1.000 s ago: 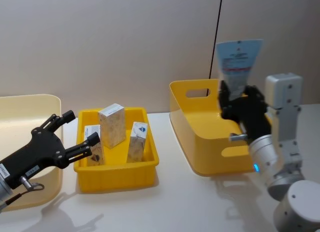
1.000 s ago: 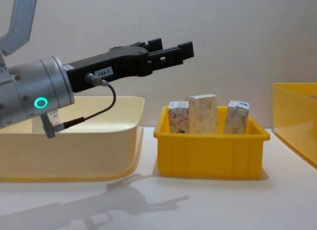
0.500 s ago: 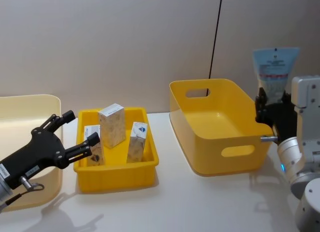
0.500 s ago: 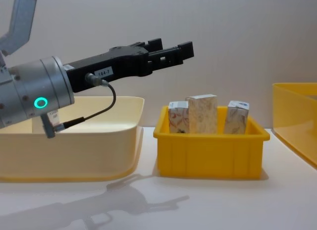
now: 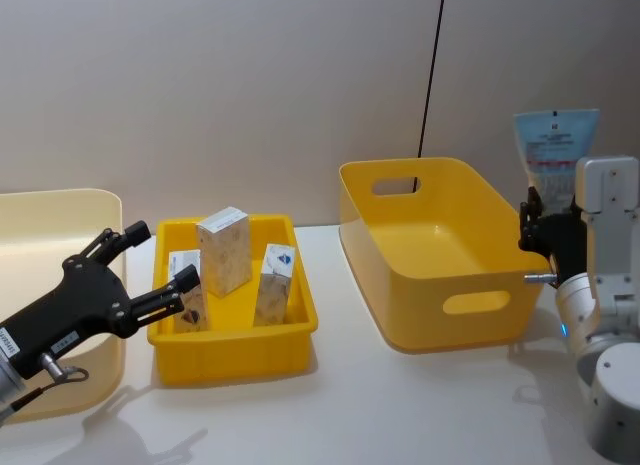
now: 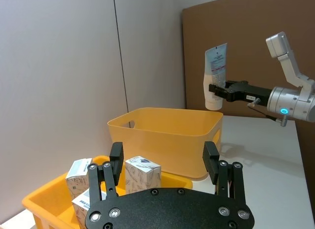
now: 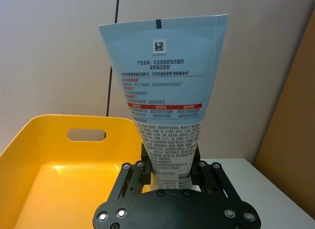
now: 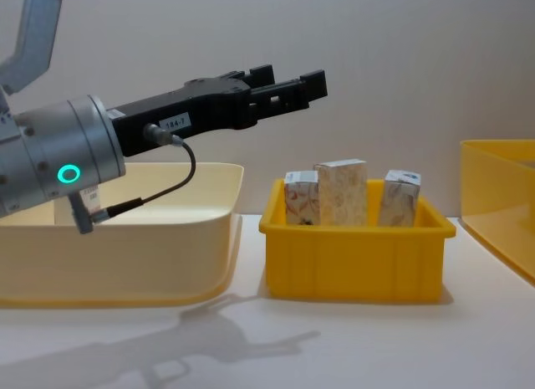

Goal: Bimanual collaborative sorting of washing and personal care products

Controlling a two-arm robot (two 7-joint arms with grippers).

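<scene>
My right gripper (image 5: 540, 232) is shut on the lower end of a pale-blue squeeze tube (image 5: 555, 147) and holds it upright in the air, just past the right end of the large yellow bin (image 5: 436, 310). The right wrist view shows the tube (image 7: 165, 106) with dark print and a red band, clamped between the fingers (image 7: 142, 172). Three cream marbled cartons (image 5: 223, 250) stand upright in the small yellow bin (image 5: 235, 347). My left gripper (image 5: 165, 257) hovers open and empty at that bin's left end, above the cartons (image 8: 341, 192).
A cream tub (image 5: 60, 210) sits at the far left, under my left arm. The large yellow bin looks empty inside. Bare white tabletop lies in front of both bins. A black cable (image 5: 432, 75) hangs down the wall behind.
My right gripper has carried the tube to the right, from over the large yellow bin to just beyond its right end. The left arm has not moved.
</scene>
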